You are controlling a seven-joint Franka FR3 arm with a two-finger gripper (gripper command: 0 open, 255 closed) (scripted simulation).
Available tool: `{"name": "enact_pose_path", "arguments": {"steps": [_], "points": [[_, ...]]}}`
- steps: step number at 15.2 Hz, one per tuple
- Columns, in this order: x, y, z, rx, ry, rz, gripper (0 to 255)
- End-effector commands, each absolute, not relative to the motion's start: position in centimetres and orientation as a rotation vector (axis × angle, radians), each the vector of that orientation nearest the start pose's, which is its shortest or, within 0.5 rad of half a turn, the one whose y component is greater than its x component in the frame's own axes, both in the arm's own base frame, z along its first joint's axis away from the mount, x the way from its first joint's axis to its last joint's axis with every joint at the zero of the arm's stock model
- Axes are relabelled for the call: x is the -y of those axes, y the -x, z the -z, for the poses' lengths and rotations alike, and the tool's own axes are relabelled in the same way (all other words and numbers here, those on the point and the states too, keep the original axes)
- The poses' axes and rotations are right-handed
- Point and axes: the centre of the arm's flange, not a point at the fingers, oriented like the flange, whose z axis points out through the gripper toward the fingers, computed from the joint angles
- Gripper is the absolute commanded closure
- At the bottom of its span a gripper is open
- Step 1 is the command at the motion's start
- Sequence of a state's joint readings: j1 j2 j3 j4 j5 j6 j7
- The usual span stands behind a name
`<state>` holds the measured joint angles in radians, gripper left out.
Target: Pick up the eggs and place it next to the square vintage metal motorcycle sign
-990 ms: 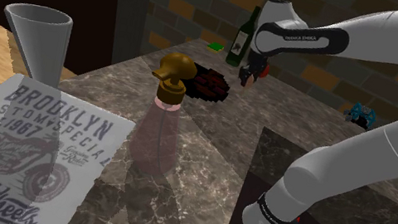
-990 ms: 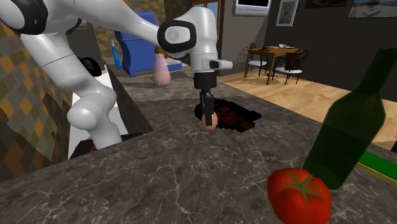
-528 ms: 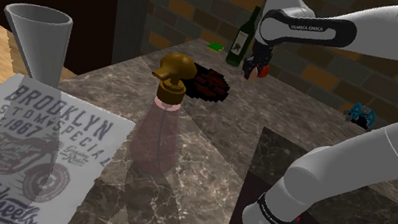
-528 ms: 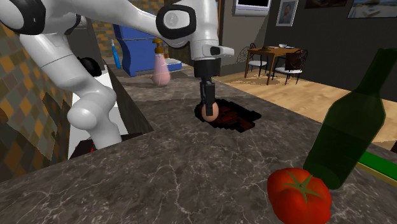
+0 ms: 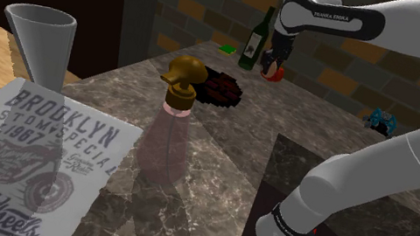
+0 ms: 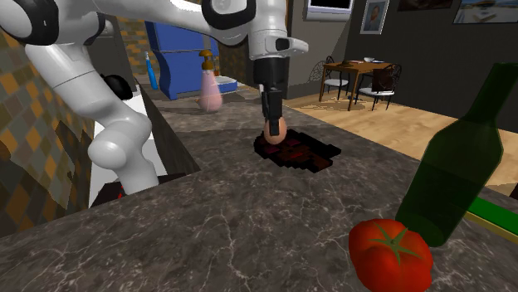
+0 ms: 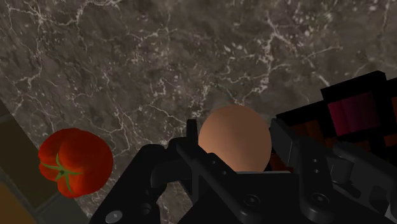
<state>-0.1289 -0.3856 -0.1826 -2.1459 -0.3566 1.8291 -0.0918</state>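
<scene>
Single Franka arm at a dark marble desk (image 5: 228, 156). The gripper (image 6: 275, 126) hangs pointing downward above the desk, and its black fingers (image 7: 191, 149) are clamped on a brown egg (image 6: 277, 128), one on each side. The egg is off the desk surface; in the second exterior view it hangs over the edge of a dark red, block-patterned mat (image 6: 303, 152) lying on the desk. In the wrist view the egg (image 7: 234, 141) sits between the two fingers, with the marble below it, a red tomato (image 7: 75, 160) with a green stem to one side and the mat (image 7: 353, 111) to the other.

In the shoulder view the gripper (image 5: 270, 65) is at the far end of the desk, near a dark green wine bottle (image 5: 255, 39). The square motorcycle sign (image 5: 14, 160), printed "BROOKLYN CUSTOM SPECIAL", lies flat at that view's lower left, well apart from the gripper. A pink pump bottle (image 5: 168, 136) with a gold top stands between sign and mat (image 5: 220, 89). A grey flared cup (image 5: 40, 43) stands just beyond the sign's far edge.

In the second exterior view the tomato (image 6: 390, 254) rests just beside the wine bottle (image 6: 458, 170) in the foreground.
</scene>
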Motion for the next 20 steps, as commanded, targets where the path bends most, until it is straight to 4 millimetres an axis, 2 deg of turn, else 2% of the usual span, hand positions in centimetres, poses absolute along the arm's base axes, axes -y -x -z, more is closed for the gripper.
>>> {"name": "enact_pose_path", "arguments": {"steps": [1, 8, 20], "points": [[17.4, -41.4, -57.6, -0.219, 3.421, 0.016, 255], [17.4, -41.4, -61.1, -0.219, 3.421, 0.016, 255], [1.6, -41.3, -61.1, -0.219, 3.421, 0.016, 255]]}}
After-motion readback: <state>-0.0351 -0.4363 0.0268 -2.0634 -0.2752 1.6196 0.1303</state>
